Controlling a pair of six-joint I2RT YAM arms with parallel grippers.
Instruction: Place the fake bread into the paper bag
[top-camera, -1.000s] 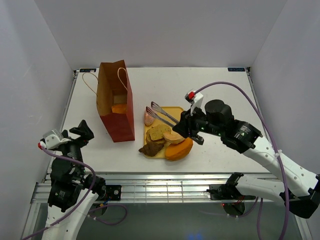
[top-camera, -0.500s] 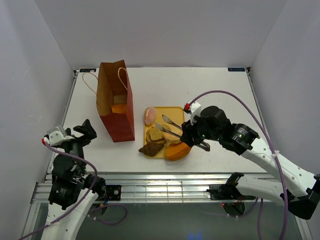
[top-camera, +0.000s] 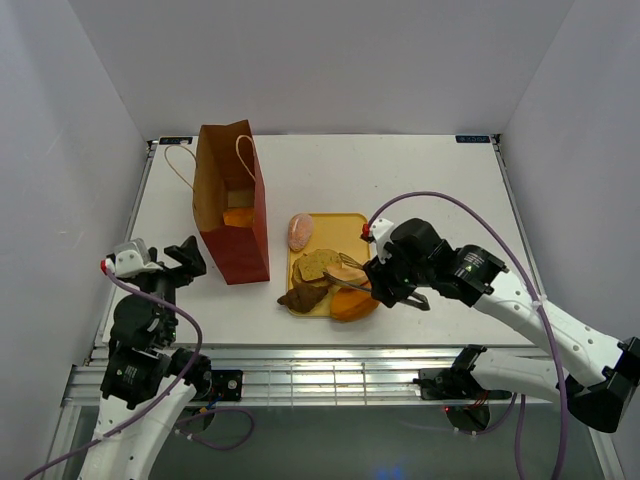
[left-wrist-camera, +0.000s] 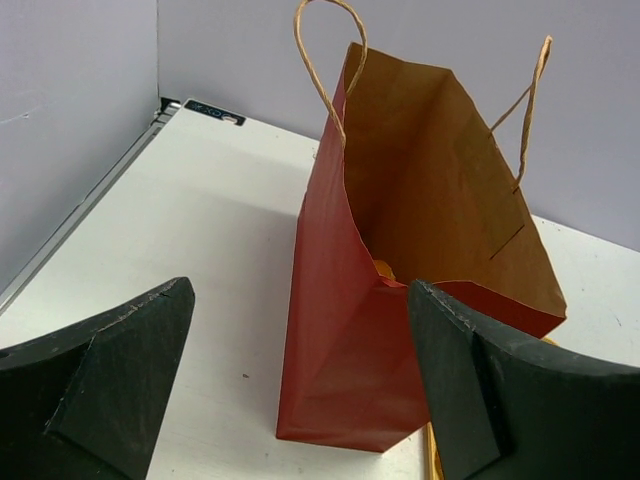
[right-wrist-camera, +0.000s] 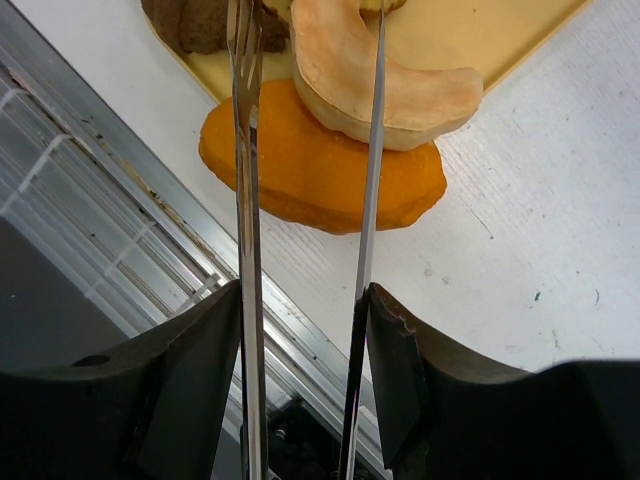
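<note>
The reddish-brown paper bag (top-camera: 232, 205) stands open at the left, with an orange bread piece (top-camera: 238, 217) inside. It fills the left wrist view (left-wrist-camera: 400, 300). Bread lies on the yellow tray (top-camera: 345, 222): a pink roll (top-camera: 300, 231), a speckled slice (top-camera: 317, 265), a brown croissant (top-camera: 303, 296), a tan roll (top-camera: 347, 272) and an orange loaf (top-camera: 352, 303). My right gripper (top-camera: 385, 280) (right-wrist-camera: 305, 290) is part open around the silver tongs (right-wrist-camera: 245, 200). The tong arms straddle the tan roll (right-wrist-camera: 370, 80) above the orange loaf (right-wrist-camera: 320, 170). My left gripper (top-camera: 172, 262) (left-wrist-camera: 298, 290) is open and empty, near the bag's front.
The tray sits just right of the bag, and the orange loaf overhangs its near corner. The table's near edge and metal rail (right-wrist-camera: 130, 230) lie just beyond the loaf. White walls close the table on three sides.
My right gripper has come down and toward the near edge, lowering the tongs from above the tray onto the tan roll. My left gripper has shifted right toward the bag.
</note>
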